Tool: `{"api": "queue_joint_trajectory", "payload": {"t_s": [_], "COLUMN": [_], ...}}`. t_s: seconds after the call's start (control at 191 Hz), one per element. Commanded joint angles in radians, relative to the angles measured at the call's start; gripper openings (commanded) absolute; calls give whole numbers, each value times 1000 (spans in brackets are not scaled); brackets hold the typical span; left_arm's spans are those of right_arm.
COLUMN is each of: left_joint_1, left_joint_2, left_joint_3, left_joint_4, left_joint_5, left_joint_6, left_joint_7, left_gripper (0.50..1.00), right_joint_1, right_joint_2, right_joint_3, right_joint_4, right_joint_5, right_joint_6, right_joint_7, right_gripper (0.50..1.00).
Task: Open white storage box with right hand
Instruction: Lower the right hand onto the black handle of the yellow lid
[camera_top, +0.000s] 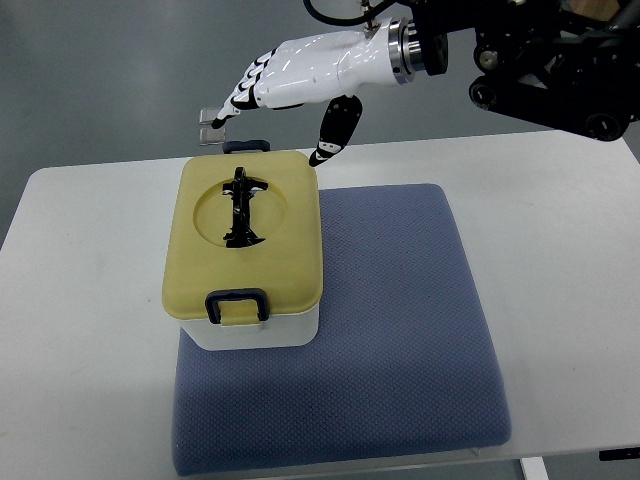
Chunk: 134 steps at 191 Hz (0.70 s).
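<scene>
Blue-grey padded mat (400, 330) covers the white table (80, 300); on its left part stands the white storage box (245, 262), yellow lid closed, near latch down. Beyond the box's far edge hovers the right hand (290, 85), fingers (240, 100) loosely extended, thumb pointing down, holding nothing, just above the far latch.

Yellow lid (285, 262); white box (255, 332); blue mat (400, 330)
</scene>
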Motion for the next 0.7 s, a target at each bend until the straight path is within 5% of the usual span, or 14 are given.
{"api": "queue_joint_trajectory", "payload": {"t_s": [0.0,0.697], "left_joint_1": [0,0], "left_joint_2": [0,0], "left_joint_3": [0,2], "left_joint_4": [0,-1], "left_joint_5": [0,0], "left_joint_6": [0,0], "left_joint_7": [0,1], "left_gripper": [1000,1000], "right_joint_1": [-17,-126], "right_joint_2": [29,140], "right_joint_3": [-28,-39], "right_joint_4": [-1,-93], "right_joint_5": [-1,-44], "right_joint_6": [-67,-205], "right_joint_7": [11,16], "right_gripper": [934,909]}}
